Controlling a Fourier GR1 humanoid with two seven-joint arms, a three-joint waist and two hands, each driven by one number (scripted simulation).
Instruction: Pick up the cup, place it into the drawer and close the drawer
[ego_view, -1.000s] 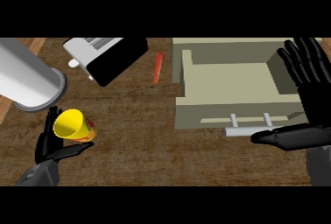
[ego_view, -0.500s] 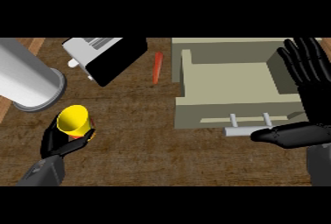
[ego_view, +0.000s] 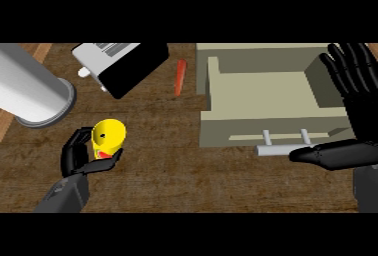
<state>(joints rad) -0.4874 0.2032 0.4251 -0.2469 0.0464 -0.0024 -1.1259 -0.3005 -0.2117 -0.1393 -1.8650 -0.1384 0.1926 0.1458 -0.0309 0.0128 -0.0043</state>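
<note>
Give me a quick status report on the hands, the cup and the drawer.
Left hand curled round yellow cup, over the counter. Right hand open, at the drawer's right side. Drawer open. Orange stick left of the drawer, outside it.

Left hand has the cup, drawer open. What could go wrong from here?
1. The yellow cup sits tilted in the left hand; it may slip in transit.
2. The path to the open drawer crosses its front wall; a low carry could clip it.
3. The right hand hovers over the drawer's right side, crowding placement.
</note>
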